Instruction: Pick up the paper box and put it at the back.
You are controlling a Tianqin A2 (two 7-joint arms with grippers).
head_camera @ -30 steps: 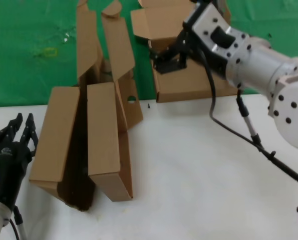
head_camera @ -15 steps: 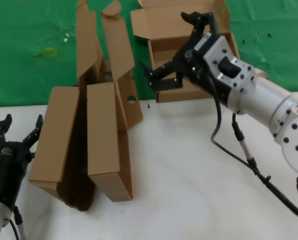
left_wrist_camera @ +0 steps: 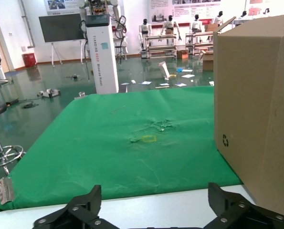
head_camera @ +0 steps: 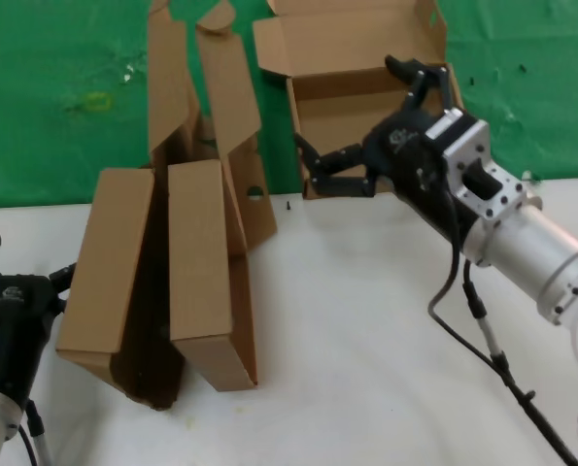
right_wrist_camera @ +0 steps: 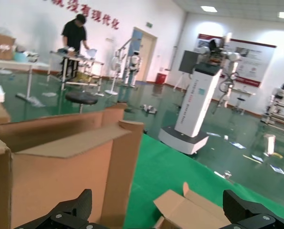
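Observation:
The paper box [head_camera: 352,107] is a shallow brown mailer. It rests on the green cloth at the back [head_camera: 65,97] with its lid [head_camera: 342,39] standing open. My right gripper [head_camera: 349,105] is open and empty, just in front of the box's open side, touching nothing. In the right wrist view its gripper [right_wrist_camera: 156,200] is spread wide, with a flapped corner of the paper box [right_wrist_camera: 194,212] low between the fingers. My left gripper [head_camera: 26,260] is open and empty at the front left, also shown in its wrist view [left_wrist_camera: 153,193].
Two alike tall cardboard boxes [head_camera: 167,262] lean together left of centre, with their flaps up against the cloth. They show in the left wrist view [left_wrist_camera: 256,114] and the right wrist view [right_wrist_camera: 60,167]. The white tabletop [head_camera: 366,330] lies in front.
My right gripper stayed open and shifted a little by the paper box; the box stays on the cloth. My left gripper's fingers spread open.

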